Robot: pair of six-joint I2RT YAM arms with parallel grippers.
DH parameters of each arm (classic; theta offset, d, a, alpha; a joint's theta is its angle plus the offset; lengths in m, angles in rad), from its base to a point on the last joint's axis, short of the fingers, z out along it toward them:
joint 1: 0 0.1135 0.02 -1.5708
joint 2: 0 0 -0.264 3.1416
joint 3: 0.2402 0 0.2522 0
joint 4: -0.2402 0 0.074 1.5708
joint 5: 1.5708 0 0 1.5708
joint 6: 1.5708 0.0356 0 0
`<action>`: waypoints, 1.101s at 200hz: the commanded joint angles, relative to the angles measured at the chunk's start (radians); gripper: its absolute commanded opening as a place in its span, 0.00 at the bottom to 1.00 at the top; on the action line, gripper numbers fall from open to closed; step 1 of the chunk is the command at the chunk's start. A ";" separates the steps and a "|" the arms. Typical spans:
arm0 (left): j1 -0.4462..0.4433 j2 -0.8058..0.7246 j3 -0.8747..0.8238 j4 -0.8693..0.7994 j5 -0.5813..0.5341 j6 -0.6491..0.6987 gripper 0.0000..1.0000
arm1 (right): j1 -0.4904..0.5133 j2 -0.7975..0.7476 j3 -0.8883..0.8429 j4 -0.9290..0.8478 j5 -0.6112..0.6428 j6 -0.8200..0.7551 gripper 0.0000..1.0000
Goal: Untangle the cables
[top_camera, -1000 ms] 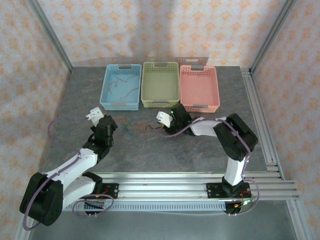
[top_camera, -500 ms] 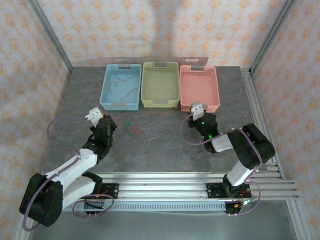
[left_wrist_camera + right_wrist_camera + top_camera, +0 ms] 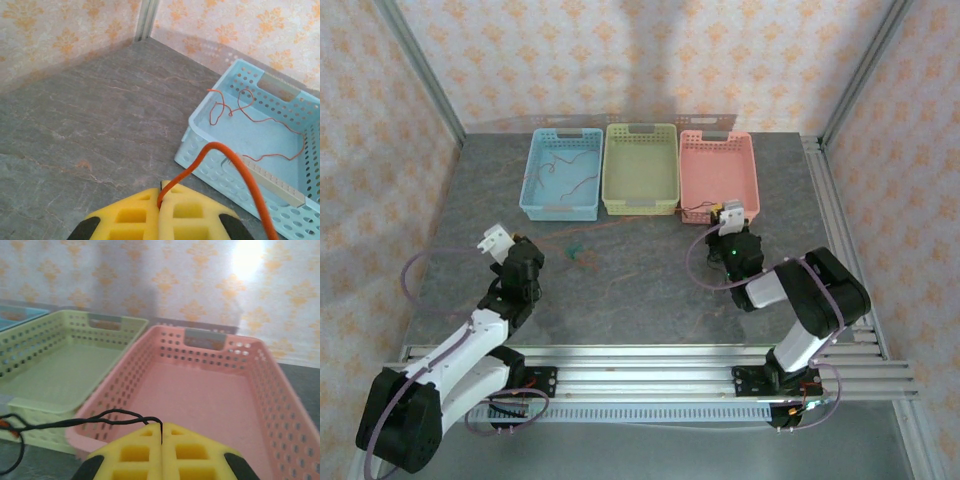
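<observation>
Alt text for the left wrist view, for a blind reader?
The left claw, shut, pinches an orange cable that arcs up and off frame. Beyond it on the grey table, a light blue basket holds a thin squiggly orange wire.

The cable (image 3: 216, 145) is orange, the fingers (image 3: 125, 216) yellow, the basket (image 3: 200, 146) blue.

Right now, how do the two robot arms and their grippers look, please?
The left arm and the right arm have white links with bulky black joints. A purple-grey cable runs along each one in loose loops. A small green light glows near the right wrist. The left gripper and right gripper have mainly black bodies; their fingers carry yellow foam pads with square hollows.
</observation>
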 commanded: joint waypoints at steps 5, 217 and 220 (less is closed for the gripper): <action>0.016 -0.040 -0.028 -0.031 -0.088 -0.063 0.00 | 0.000 -0.046 -0.019 0.060 0.161 0.009 0.00; 0.034 -0.103 -0.007 0.107 0.351 0.055 0.00 | 0.013 -0.034 -0.017 0.059 -0.391 0.022 0.19; 0.033 -0.108 0.001 0.102 0.374 0.061 0.00 | 0.018 -0.026 -0.012 0.059 -0.412 0.021 0.22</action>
